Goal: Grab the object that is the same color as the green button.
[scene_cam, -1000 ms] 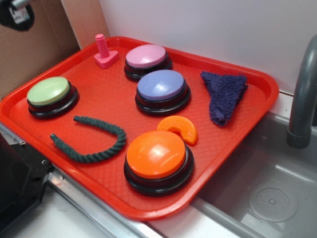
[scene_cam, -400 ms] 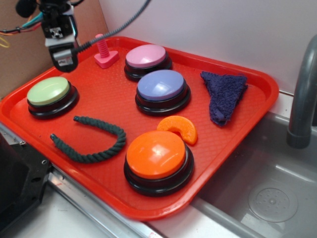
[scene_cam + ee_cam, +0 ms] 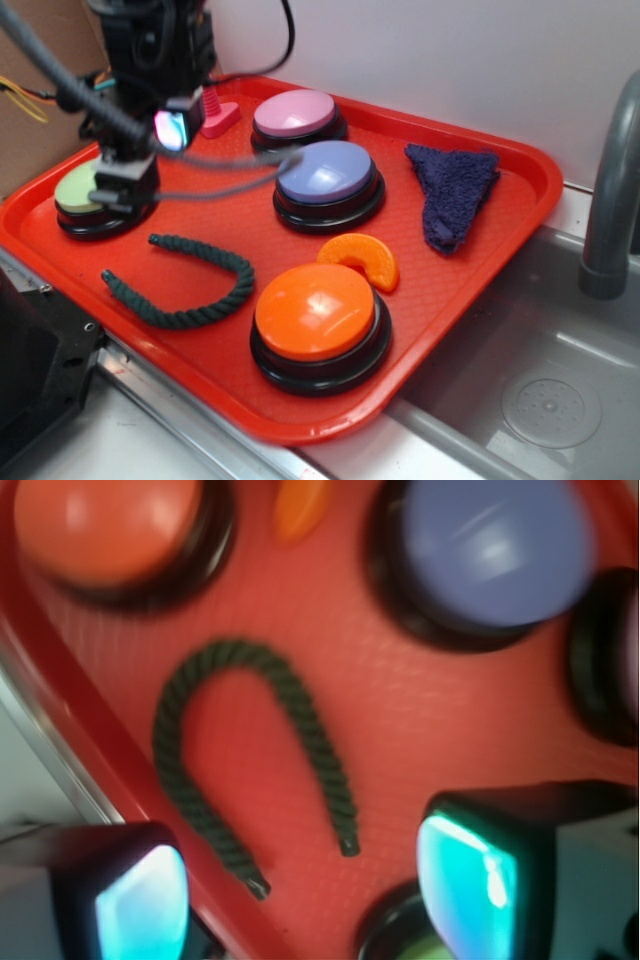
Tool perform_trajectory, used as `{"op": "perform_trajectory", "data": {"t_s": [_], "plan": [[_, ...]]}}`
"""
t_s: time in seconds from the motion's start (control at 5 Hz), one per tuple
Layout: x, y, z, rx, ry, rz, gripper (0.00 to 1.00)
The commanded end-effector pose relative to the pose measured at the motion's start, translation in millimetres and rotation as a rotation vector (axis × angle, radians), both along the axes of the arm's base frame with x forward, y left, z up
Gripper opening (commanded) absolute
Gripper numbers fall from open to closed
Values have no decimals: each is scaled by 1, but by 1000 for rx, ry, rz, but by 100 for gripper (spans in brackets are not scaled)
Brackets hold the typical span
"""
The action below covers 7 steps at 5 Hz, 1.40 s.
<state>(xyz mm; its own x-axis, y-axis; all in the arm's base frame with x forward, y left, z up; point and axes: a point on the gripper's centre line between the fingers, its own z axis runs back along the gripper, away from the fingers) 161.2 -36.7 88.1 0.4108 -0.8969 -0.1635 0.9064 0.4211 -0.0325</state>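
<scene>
The dark green twisted rope piece (image 3: 215, 308) lies in a U on the red tray (image 3: 210, 190), at its front left. In the wrist view the rope (image 3: 235, 652) lies ahead of my fingers, its two ends pointing toward them. My gripper (image 3: 125, 195) hangs over the pale green button (image 3: 72, 190), covering only its right part, just behind and left of the rope. The gripper (image 3: 305, 900) is open and empty, with its cyan-lit pads (image 3: 465, 885) wide apart. An edge of the green button (image 3: 390, 925) shows by the right finger.
An orange button (image 3: 315, 310), a lilac button (image 3: 327, 172) and a pink button (image 3: 294, 112) stand on the tray. An orange slice (image 3: 362, 255), a purple fuzzy cloth (image 3: 452, 190) and a pink bolt (image 3: 218, 115) lie there too. A sink (image 3: 550, 400) and a grey faucet (image 3: 610, 200) are at the right.
The arm has come in from the upper left and dropped down over the green button. The rope and the other things have not moved.
</scene>
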Motion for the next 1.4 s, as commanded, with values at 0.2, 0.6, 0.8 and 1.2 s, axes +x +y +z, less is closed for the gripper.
{"op": "perform_trajectory", "data": {"t_s": [0.2, 0.6, 0.8, 1.2], "plan": [[-5, 14, -46, -22, 115, 67, 100], [-7, 14, -71, 7, 185, 103, 100], [-12, 10, -80, 25, 206, 135, 0], [-18, 7, -85, 103, 151, 160, 0]]}}
